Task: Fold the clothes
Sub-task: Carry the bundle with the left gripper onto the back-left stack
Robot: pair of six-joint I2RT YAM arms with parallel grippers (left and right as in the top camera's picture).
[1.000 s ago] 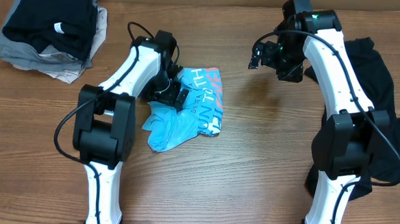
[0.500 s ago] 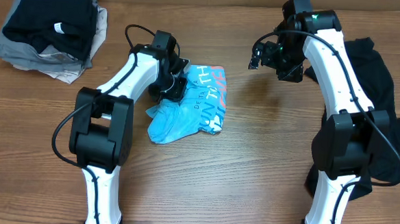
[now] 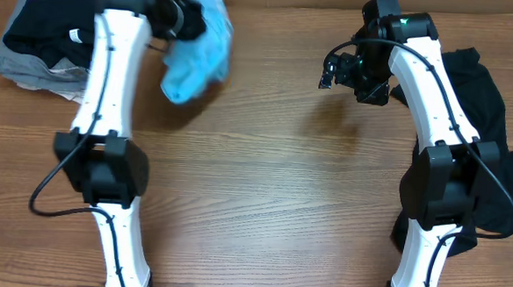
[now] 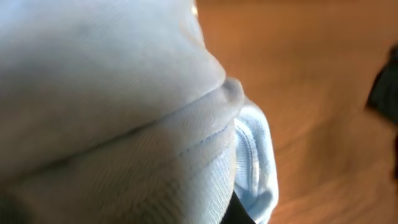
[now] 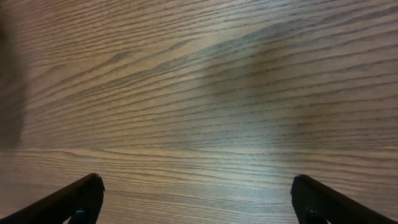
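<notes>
Grip on T-shirt (image 3: 195, 48) by left jaws, closed on bunched blue fabric, upper left of overhead frame, just right of clothes pile (image 3: 59, 50). Blue fabric across most of left wrist frame. Right jaws wide open, empty, over worktop (image 5: 199, 93), upper right. Black garment (image 3: 491, 112) at right edge.

Overhead looks down on the table (image 3: 271, 206), right wrist faces it from low, left wrist crowds the T-shirt (image 4: 112, 93).
</notes>
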